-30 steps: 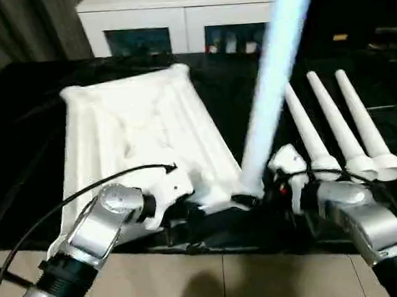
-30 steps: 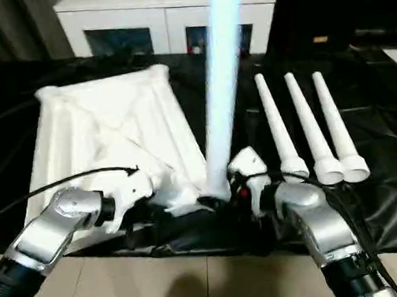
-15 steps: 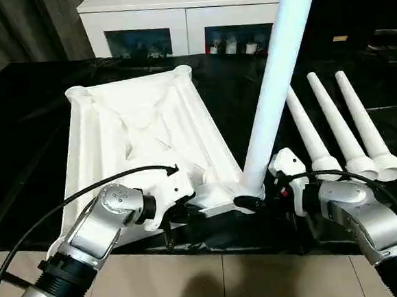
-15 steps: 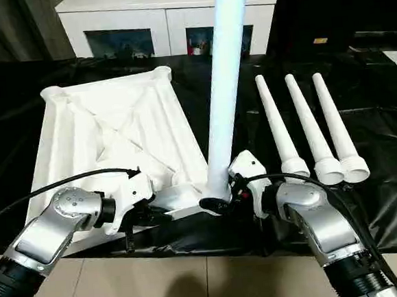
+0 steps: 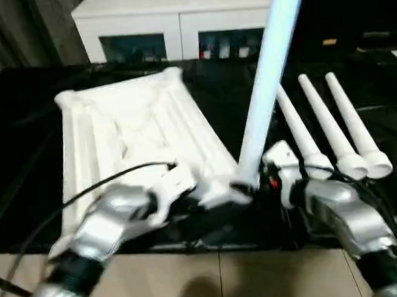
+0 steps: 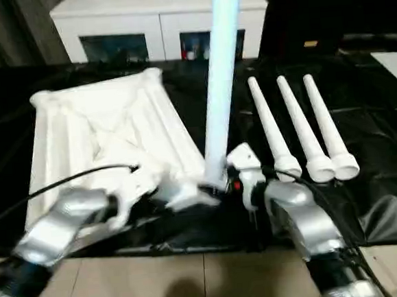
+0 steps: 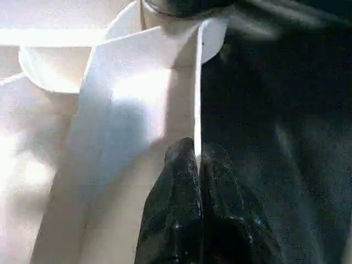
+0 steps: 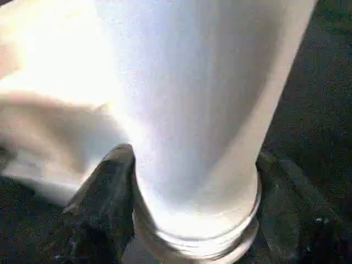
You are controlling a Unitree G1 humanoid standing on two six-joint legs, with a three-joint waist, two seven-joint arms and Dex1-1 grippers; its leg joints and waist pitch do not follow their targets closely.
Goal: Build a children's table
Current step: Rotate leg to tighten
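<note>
The white tabletop (image 5: 128, 126) lies underside up on the black-covered table. One white leg (image 5: 265, 81) stands upright in the socket at its near right corner. My right gripper (image 5: 248, 187) is at the foot of that leg, and in the right wrist view its black fingers (image 8: 107, 198) press on either side of the leg's base (image 8: 198, 137). My left gripper (image 7: 196, 153) is shut on the thin rim of the tabletop (image 7: 137, 99), just left of that corner. Three more legs (image 5: 324, 132) lie side by side to the right.
A white cabinet with glass doors (image 5: 174, 19) stands behind the table. Black sheeting (image 5: 17, 121) covers the table and hangs over its near edge above the tiled floor (image 5: 216, 285). A black cable (image 5: 111, 179) loops over my left forearm.
My right gripper's fingers have closed in on the foot of the upright leg. The whole picture has shifted with the camera. My left gripper keeps its hold on the rim.
</note>
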